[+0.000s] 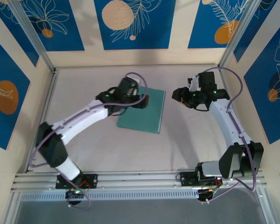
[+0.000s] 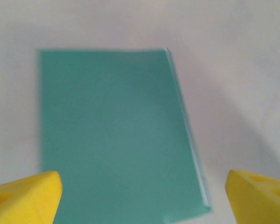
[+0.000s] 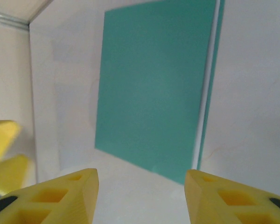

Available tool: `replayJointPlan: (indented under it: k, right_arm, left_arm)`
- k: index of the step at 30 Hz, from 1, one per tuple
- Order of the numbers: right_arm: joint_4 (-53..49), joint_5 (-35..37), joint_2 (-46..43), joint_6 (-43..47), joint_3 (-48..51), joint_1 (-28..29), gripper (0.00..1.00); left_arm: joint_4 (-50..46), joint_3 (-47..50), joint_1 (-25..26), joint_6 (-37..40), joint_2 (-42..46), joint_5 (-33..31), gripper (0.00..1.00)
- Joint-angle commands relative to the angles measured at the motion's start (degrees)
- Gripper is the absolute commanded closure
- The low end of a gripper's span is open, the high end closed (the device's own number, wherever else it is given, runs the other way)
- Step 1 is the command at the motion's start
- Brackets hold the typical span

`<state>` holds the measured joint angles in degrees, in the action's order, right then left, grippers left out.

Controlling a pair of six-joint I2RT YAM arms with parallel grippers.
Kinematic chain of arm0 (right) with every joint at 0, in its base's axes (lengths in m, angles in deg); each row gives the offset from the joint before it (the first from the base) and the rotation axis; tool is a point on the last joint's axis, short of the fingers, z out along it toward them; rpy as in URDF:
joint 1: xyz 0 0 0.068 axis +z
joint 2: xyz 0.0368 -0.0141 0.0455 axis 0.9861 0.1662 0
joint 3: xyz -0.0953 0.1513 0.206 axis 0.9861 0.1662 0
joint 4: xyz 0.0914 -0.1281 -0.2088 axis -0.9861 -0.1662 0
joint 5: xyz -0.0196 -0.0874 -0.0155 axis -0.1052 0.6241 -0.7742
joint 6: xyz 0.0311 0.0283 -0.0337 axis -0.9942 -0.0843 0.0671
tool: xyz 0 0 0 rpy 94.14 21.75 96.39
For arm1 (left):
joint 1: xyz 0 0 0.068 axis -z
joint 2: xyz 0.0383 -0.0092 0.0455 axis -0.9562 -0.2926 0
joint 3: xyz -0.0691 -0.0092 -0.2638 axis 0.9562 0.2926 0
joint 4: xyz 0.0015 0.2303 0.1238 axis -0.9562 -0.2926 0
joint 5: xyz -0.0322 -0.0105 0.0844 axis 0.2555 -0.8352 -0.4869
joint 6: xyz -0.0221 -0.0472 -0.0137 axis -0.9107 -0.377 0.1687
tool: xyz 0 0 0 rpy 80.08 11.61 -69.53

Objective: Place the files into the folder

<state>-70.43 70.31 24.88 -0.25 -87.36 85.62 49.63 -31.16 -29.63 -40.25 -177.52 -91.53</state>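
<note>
Checking entry one, the first clerk asks: folder (image 1: 147, 116), position?
The second answers: closed, flat on the surface (image 1: 107, 149), under and just ahead of the left end effector (image 1: 142, 100), whose jaws are wide and empty; long axis runs away from its fingers. Files (image 3: 206, 93): white edge between the leaves. Right end effector (image 1: 178, 95): partly open, empty, apart, off the folder's long side. Left arm is nearer.

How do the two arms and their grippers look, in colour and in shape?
Both the left arm and the right arm have white curved shells with black joints. A lilac cable runs along each, and a small green light glows near each wrist. The left gripper and right gripper have bright yellow wedge-shaped fingers; the right ones show hollow cells.
</note>
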Motion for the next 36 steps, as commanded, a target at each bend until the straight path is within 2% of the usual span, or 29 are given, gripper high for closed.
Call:
replayJointPlan:
  k: [1, 4, 11, 15, 17, 20, 22, 24, 25, 27, 30, 31, 36]
  right_arm:
    - [5.23, 13.86, -3.87, 3.45, 3.81, 1.13, 0.45]
    - [11.43, 21.1, -6.05, 5.23, 9.15, 1.27, 0.34]
    - [26.98, 35.38, -6.07, 4.39, 20.81, -0.91, 0.0]
    - [36.21, 37.84, -2.39, 6.13, 25.04, -3.67, 0.01]
    - [43.48, 37.73, -0.33, 9.87, 27.7, -3.97, 0.01]
    - [48.94, 35.97, 2.64, 10.45, 29.36, -5.76, 0.01]
    - [52.91, 33.28, 4.73, 10.43, 30.98, -7.57, 0.01]
    - [56.22, 33.05, 6.05, 11.76, 32.5, -7.92, 0.01]
    - [58.71, 32.71, 6.44, 12.98, 33.61, -7.84, 0.01]
    - [64.83, 29.62, 7.5, 13.73, 36.05, -8.15, 0.01]
    - [68.67, 26.23, 8.17, 17.01, 36.87, -7.51, 0.01]
    - [70.65, 24.97, 8.58, 17.97, 37.78, -7.3, 0.01]
    - [77.27, 25.3, 9.81, 23.46, 40.33, -3.13, 0.01]
  left_arm:
    - [10.29, 7.52, -2.54, 9.77, 7.02, -11.07, 0.0]
    - [18.91, 17.05, -6.69, 13.72, 13.25, -17.14, 0.0]
    - [37.32, 37.17, -19.63, 20.68, 20.27, -19.71, 0.0]
    - [43.35, 43.36, -26.54, 21.54, 18.19, -18.98, 0.0]
    - [45.25, 45.32, -28.81, 22.63, 15.68, -18.43, 0.0]
    - [47.48, 47.52, -31.88, 22.77, 11.84, -15.84, 0.0]
    - [52.18, 50.32, -33.79, 21.97, 10.36, -14.02, 0.0]
    - [61.67, 54.27, -35.74, 21.56, 8.73, -10.6, 0.0]
    - [61.44, 54.41, -35.97, 21.33, 8.97, -9.89, 0.0]
    - [70.17, 57.29, -36.21, 23.11, 7.95, -8.04, 0.0]
    - [79.32, 60.16, -37.64, 22.62, 4.36, -4.37, 0.0]
    - [77.75, 60.12, -37.66, 22.89, 4.75, -2.14, 0.0]
    - [89.83, 63.7, -37.73, 23.77, -0.08, -0.94, 0.0]
